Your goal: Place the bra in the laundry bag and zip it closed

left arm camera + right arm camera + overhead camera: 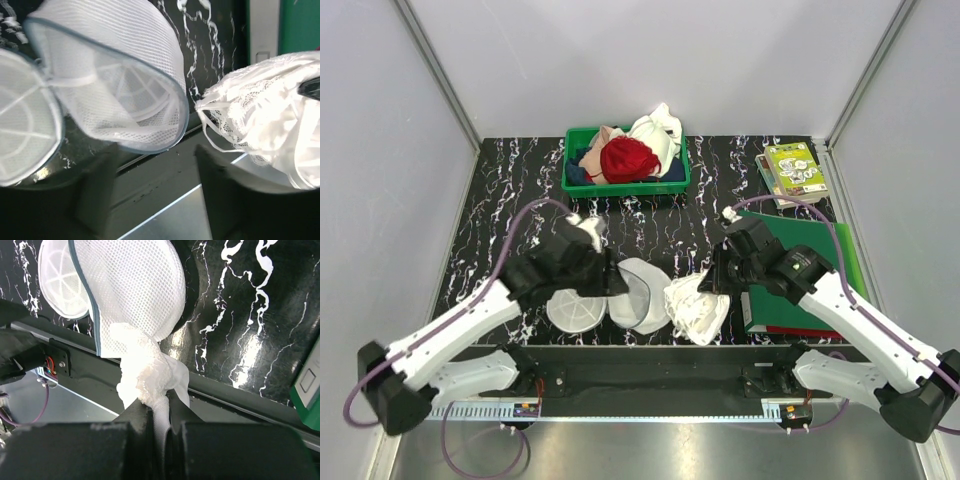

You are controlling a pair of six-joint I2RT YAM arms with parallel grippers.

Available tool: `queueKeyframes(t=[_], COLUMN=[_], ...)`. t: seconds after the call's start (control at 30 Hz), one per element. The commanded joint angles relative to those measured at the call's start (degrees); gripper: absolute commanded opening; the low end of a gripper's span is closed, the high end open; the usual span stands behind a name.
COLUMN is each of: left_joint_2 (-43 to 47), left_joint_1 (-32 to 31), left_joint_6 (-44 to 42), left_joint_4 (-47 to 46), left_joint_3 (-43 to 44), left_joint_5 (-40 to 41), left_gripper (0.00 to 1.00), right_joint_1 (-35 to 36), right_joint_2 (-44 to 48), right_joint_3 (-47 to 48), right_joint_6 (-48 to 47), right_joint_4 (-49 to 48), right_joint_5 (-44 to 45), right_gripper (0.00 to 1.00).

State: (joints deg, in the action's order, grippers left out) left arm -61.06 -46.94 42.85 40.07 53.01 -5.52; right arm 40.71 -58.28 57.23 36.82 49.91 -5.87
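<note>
Two hinged halves of the white round mesh laundry bag [642,300] lie spread open at lower centre of the top view, on the black, white-veined surface [510,180]. A grey zip runs round the rims. Just right of it sits the white soft fabric bra [698,308], bunched, its edge meeting the bag's right half.

The right claw [712,282] is clenched on a fold of the bra. In the right wrist view its fingers [135,422] pinch the fabric at lower centre, and the bra [150,372] rises to the rim of the bag [130,290].

The left claw [610,282] hovers over the bag's upper edge. Its wrist view shows it released, fingers [95,190] apart with nothing between them.

At upper centre a green plastic bin [625,188] holds a red bunched garment [627,160].
</note>
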Motion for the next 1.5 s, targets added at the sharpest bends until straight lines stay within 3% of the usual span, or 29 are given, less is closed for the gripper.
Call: queueKeyframes(t=[0.0, 0.07, 0.17, 0.27, 0.47, 0.7, 0.83, 0.97, 1.23, 1.47], left_joint_2=[6.12, 6.57, 4.29, 4.36, 9.63, 16.66, 19.57, 17.03, 14.57, 14.30], left_joint_1=[9.39, 15.09, 17.84, 18.37, 22.94, 29.00, 30.50, 31.73, 34.89, 35.60], left_joint_6=[1.18, -0.22, -1.28, -0.58, 7.31, 16.28, 21.83, 24.99, 23.24, 21.05], left_joint_4=[2.21, 0.37, -2.10, -0.62, 11.83, 19.34, 16.90, 9.77, 0.89, -3.42], left_joint_3=[-7.82, -11.42, -12.58, -12.58, -13.29, -15.74, -21.78, -27.60, -30.60, -32.80], left_joint_5=[-0.96, -4.40, -8.28, -3.73, 11.83, 17.30, 14.15, 10.71, 11.49, 12.81], left_gripper=[0.53, 0.55, 0.70, 0.72, 0.86, 0.88, 0.81, 0.78, 0.72, 0.28], right_joint_1=[-0.37, -0.37, -0.28, 0.42, 5.24, 9.91, 10.71, 10.71, 12.73, 14.57], right_joint_2=[-2.09, -4.37, -7.53, -10.78, -19.31, -29.33, -32.94, -34.26, -37.16, -42.17], right_joint_3=[7.08, 9.55, 15.18, 20.89, 32.65, 40.49, 42.70, 41.65, 40.23, 42.70], right_joint_6=[-2.97, -4.12, -6.05, -7.72, -9.57, -8.34, -9.48, -10.45, -10.89, -11.15], right_joint_4=[1.67, 2.64, 5.02, 6.07, 5.90, 1.77, -0.16, -4.29, -7.90, -6.50], right_joint_5=[0.77, 0.42, 0.07, -1.16, -0.20, -0.46, -0.02, -0.20, 1.21, 3.41], right_gripper=[0.00, 0.00, 0.00, 0.00, 0.00, 0.00, 0.00, 0.00, 0.00, 0.00])
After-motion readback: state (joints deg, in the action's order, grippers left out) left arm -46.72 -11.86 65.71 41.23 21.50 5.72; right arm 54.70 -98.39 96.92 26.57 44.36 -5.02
